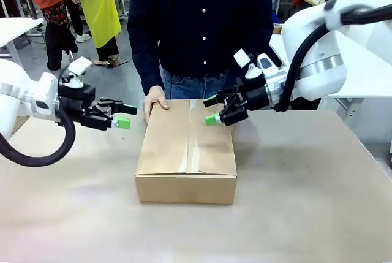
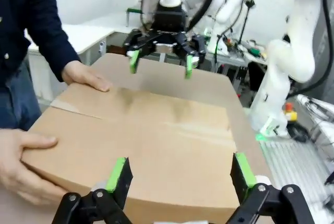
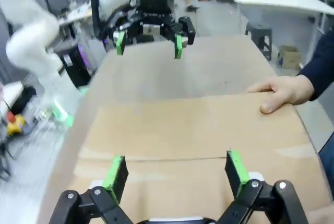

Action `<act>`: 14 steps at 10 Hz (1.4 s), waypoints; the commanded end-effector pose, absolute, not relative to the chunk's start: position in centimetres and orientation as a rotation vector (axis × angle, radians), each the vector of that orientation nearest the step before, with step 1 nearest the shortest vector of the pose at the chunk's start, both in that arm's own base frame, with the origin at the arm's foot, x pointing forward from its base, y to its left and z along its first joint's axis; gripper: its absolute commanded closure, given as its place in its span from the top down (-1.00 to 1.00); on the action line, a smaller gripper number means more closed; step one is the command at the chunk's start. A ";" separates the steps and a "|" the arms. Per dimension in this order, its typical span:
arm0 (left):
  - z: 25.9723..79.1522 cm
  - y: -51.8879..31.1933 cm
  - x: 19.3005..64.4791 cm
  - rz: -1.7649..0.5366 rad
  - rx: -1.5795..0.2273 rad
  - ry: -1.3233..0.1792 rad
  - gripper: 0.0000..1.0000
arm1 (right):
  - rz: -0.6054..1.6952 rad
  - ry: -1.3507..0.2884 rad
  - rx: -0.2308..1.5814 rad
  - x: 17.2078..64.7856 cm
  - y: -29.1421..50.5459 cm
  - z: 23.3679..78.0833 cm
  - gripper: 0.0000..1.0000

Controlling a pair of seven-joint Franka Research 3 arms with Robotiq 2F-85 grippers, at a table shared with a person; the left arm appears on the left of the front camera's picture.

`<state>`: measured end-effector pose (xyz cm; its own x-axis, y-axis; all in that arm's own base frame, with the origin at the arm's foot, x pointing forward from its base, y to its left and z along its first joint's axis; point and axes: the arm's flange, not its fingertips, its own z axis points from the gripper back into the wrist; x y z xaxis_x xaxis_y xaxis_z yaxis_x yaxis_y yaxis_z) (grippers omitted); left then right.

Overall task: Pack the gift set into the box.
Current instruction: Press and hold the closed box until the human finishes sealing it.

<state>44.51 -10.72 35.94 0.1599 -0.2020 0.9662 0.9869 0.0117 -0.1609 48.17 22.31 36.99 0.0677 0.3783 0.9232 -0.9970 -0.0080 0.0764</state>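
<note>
The box (image 1: 187,146) lies in the middle of the table with its top flaps folded shut; it also shows as the box (image 2: 146,140) and the box (image 3: 193,130) in the wrist views. The gift set is hidden. My left gripper (image 1: 122,114) hovers open just left of the box's far left corner, its own view showing the left gripper (image 2: 180,172) spread wide at the box's edge. My right gripper (image 1: 211,110) hangs open over the far right part of the lid, as the right gripper (image 3: 176,171) confirms. Neither one holds anything.
A person stands at the far side with one hand (image 1: 155,100) on the box's far left corner and another hand (image 2: 86,75) resting on the lid farther along. The paper-covered table (image 1: 306,202) is bare around the box. White tables stand behind.
</note>
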 end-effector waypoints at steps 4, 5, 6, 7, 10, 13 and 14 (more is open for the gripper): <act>31.2 -14.4 44.3 -1.459 -0.997 -1.170 1.00 | 1.453 -0.947 0.887 49.3 23.1 31.2 1.00; 30.7 -15.5 44.3 -1.457 -0.977 -1.185 1.00 | 1.432 -0.949 0.892 49.2 22.8 31.1 1.00; 30.4 -16.4 44.3 -1.458 -0.944 -1.201 1.00 | 1.404 -0.944 0.894 48.9 22.4 31.1 1.00; 30.3 -17.2 44.5 -1.452 -0.917 -1.202 1.00 | 1.366 -0.934 0.897 48.6 22.0 31.0 1.00; 30.4 -18.6 46.0 -1.333 -0.897 -1.099 1.00 | 1.353 -0.883 0.896 47.1 21.1 30.9 1.00; 29.9 -19.0 46.4 -1.383 -0.911 -0.983 1.00 | 1.338 -0.868 0.879 46.9 20.5 30.9 1.00; 29.8 -19.1 46.3 -1.395 -0.908 -0.966 1.00 | 1.344 -0.858 0.885 46.9 20.4 30.9 1.00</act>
<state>46.24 -18.59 30.17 -0.0515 -0.3193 0.9463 0.9978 0.0222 0.0618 47.27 20.62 30.87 0.0243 0.4011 0.9157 -0.9997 0.0126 0.0210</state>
